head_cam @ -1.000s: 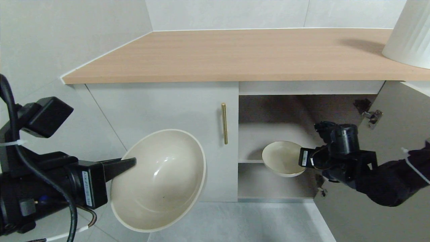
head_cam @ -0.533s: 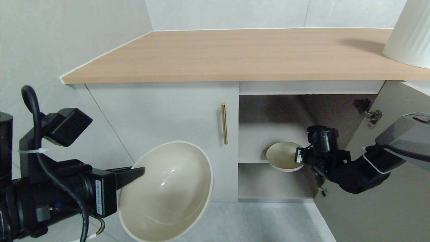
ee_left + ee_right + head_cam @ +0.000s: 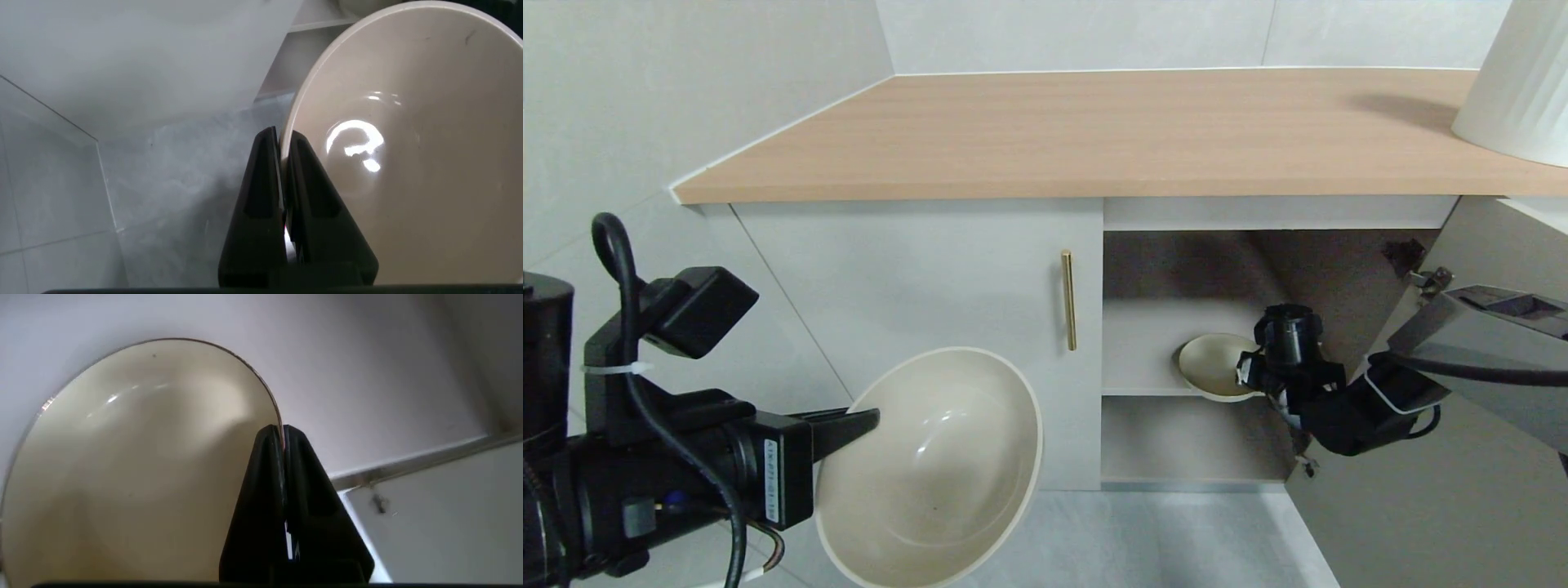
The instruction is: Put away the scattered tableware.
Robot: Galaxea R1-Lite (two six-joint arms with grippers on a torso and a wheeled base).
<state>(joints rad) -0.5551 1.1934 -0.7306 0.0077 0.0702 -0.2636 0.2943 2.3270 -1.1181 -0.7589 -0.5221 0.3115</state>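
Left gripper (image 3: 870,420): pressed onto the rim of the big bowl (image 3: 939,474), one finger inside and one outside.
Big bowl: just ahead of the left gripper's tips, tilted with its hollow facing up, in front of the closed cabinet door (image 3: 915,278).
Right gripper (image 3: 1245,377): inside the open cabinet, pinching the rim of the small bowl (image 3: 1209,366).
Small bowl: just beyond the right gripper's tips, level with the shelf (image 3: 1135,392); whether it rests there I cannot tell.
Countertop (image 3: 1094,131): above both grippers.

My left tool (image 3: 870,420) sits low on my left, clamped on the large bowl (image 3: 931,474) at its rim. My right arm (image 3: 1347,408) is stretched forward, right tool (image 3: 1245,374) clamped on the small bowl (image 3: 1209,367).
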